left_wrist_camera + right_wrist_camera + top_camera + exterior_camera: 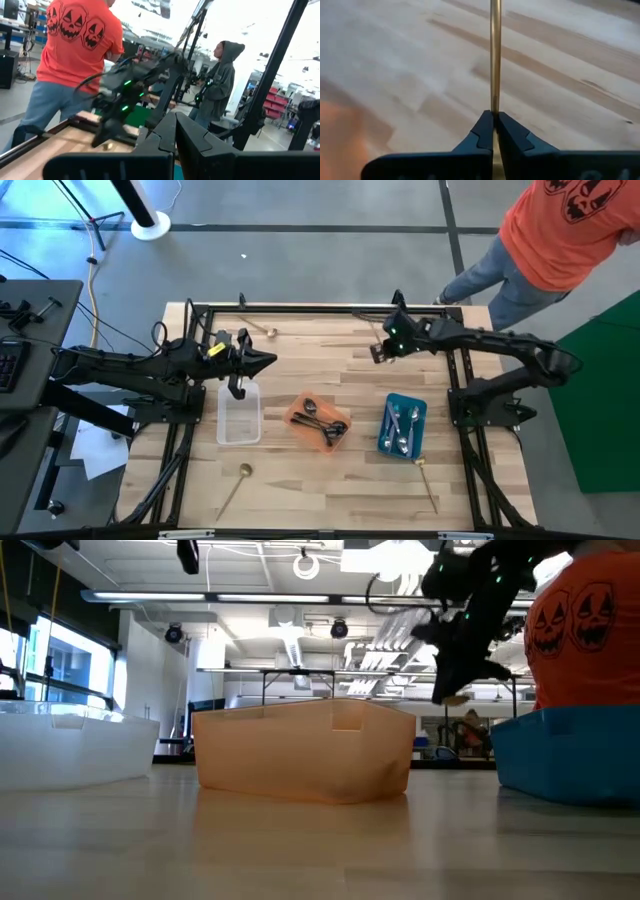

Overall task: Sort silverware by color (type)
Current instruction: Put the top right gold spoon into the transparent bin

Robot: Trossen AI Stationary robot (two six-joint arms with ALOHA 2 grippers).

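My right gripper hangs above the table's far middle, shut on a gold spoon. My left gripper waits shut and empty over the far end of the clear tray. Dark spoons lie in the orange tray. Silver spoons lie in the blue tray. Three more gold spoons lie flat on the wood: one near the far edge, one at the near left and one at the near right. My right gripper pinches the gold spoon's slim handle between its two fingers. The handle runs across the fingers and sticks out toward the table's far edge. The fingers slant down from the table's right side. The spoon is lifted clear of the table.
The three trays stand in a row across the table's middle. Bare wood lies between them and the far edge. A person in an orange shirt stands beyond the far right corner, and another person stands farther off in the room.
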